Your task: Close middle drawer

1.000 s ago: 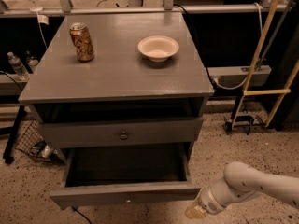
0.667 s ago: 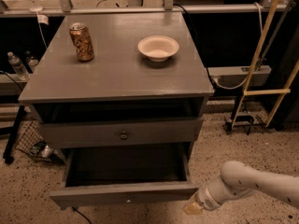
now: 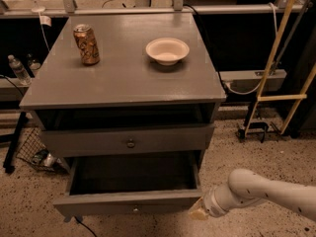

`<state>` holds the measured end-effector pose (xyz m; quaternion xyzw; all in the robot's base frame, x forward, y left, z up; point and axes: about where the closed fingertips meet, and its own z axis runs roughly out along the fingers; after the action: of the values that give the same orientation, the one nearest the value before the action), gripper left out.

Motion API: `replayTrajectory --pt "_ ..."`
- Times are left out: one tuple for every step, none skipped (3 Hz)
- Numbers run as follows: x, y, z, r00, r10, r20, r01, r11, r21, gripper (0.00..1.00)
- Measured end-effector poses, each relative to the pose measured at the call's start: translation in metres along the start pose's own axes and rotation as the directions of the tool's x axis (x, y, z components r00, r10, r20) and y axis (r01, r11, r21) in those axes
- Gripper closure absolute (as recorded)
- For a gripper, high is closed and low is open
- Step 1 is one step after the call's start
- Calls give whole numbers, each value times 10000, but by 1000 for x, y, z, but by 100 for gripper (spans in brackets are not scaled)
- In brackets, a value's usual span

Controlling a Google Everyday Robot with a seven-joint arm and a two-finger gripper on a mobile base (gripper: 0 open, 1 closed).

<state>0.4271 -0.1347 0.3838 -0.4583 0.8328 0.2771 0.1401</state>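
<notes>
The middle drawer point(image 3: 129, 201) of the grey cabinet stands pulled far out, showing its dark inside. A small pale knob point(image 3: 136, 210) sits at the centre of its front. Above it is the taller-fronted drawer point(image 3: 126, 141) with a darker knob, which also stands a little forward. My gripper point(image 3: 198, 213), a tan tip on a white arm point(image 3: 256, 192), comes in from the lower right. It sits right at the right end of the middle drawer's front, close to or touching that corner.
On the cabinet top point(image 3: 118, 78) stand a brown drink can point(image 3: 86, 44) at the left and a pale bowl point(image 3: 167, 50) at the right. A wire basket point(image 3: 34, 152) lies on the floor at the left. A wooden frame point(image 3: 276, 58) leans at the right.
My gripper has moved a little left and up, closer to the right end of the middle drawer's front. The drawer has moved in slightly.
</notes>
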Motion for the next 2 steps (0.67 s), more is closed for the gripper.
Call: replayTrajectory --pt "-11 -3 -1 9993 -278 260 274 9995 149 100" --pt "-24 -5 -5 9962 -617 617 598 9977 323 100"
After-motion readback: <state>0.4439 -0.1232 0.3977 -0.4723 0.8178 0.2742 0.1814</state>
